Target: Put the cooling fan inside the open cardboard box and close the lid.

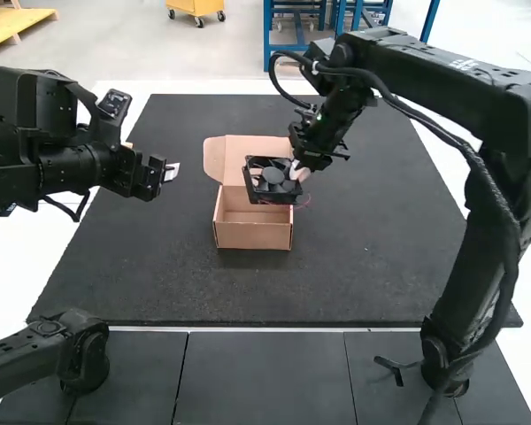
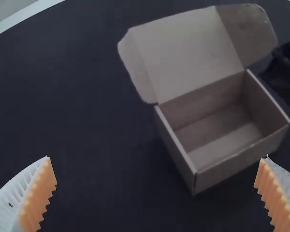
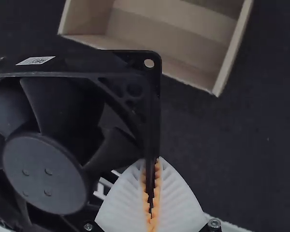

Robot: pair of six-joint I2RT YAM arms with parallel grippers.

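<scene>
– Between the orange pads (image 3: 156,176) of the right hand (image 3: 151,166), what is clamped, and why there?
– The cooling fan (image 3: 63,145) is gripped by one thin edge of its black frame, with the pads shut tight on it. Held that way, the blades and hub are left untouched and the fan's far corner is free to be lowered first.
– And just beneath that hand?
– The cardboard box (image 1: 252,226) is found there, opening upward. The fan is held tilted over the box's rear part. Whether the rim is touched cannot be told.
– Why is the lid (image 1: 237,152) laid back?
– It stands open behind the box, just beside the held fan, so the opening is left unobstructed. It is judged that it must be swung over once the fan is set inside.
– And farther off?
– The left hand (image 1: 157,173) is held well apart from the box, its fingers spread wide with nothing between them. It is pointed toward the box, probably placed ready for the lid. Everything is carried on a black mat (image 1: 380,257) over the tabletop (image 1: 18,257).
</scene>
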